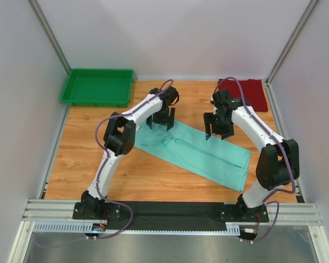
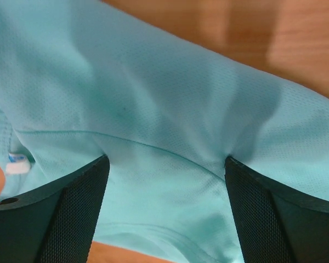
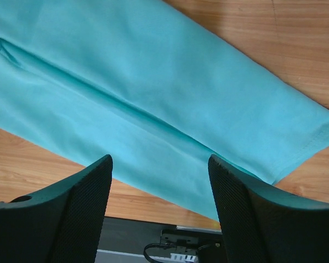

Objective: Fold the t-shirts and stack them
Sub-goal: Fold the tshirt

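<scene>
Hovering nearest, left end effector (image 1: 160, 126) and right end effector (image 1: 215, 133) are gaping wide, gripping nothing, over the mint t-shirt (image 1: 208, 154), which is lying as a long strip mid-frame on the tabletop (image 1: 93, 164). Folding it across is probably needing matched grips at one end. Dark red t-shirt (image 1: 248, 90) is lying upper right; green tray (image 1: 96, 87), upper left, is obstructing nothing.

Mint-teal t-shirt (image 1: 208, 153), fine mesh weave seen; white neck label (image 2: 17, 167). Dark red t-shirt (image 1: 248, 90). Bright green tray (image 1: 97, 87). Light wood-grain table (image 1: 93, 159).
</scene>
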`<state>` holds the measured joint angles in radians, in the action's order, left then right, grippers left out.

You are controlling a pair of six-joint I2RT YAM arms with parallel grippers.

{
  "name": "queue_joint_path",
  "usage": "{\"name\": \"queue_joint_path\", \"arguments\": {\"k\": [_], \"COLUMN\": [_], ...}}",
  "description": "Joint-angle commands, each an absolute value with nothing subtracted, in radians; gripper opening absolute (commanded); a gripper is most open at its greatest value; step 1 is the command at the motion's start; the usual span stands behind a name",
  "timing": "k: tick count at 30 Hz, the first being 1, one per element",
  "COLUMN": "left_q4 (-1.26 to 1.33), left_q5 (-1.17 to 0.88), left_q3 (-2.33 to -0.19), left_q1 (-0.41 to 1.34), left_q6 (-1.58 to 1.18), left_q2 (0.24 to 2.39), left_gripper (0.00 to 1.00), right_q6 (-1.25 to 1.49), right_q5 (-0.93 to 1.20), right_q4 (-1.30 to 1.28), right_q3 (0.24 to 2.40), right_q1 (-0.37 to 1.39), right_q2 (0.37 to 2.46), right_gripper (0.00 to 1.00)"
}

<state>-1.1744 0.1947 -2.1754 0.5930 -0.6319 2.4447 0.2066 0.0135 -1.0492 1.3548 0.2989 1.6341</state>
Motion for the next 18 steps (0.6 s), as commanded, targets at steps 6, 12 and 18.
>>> {"name": "queue_joint_path", "arguments": {"k": [6,12,18], "left_q4": [-0.890,-0.805,-0.757], "left_q5": [0.140,0.048,0.012], "left_q3": [-2.279,-2.301,-2.410], "left_q1": [0.540,0.520,0.485], "left_q6": [0.059,0.359,0.383], "left_q2": [2.562,2.580,2.631], "left_gripper": [0.89,0.91,0.93], "right_q6": [0.246,0.230,0.239], "right_q5": [0.046,0.060,0.025], "right_q4": [-1.032,-1.000,-0.979], "right_q3": [1.365,1.390,1.385], "right_q1": [0.299,0.298,0.310], "right_q2": [1.726,1.825,1.907], "right_gripper": [0.73,0.73,0.74]}}
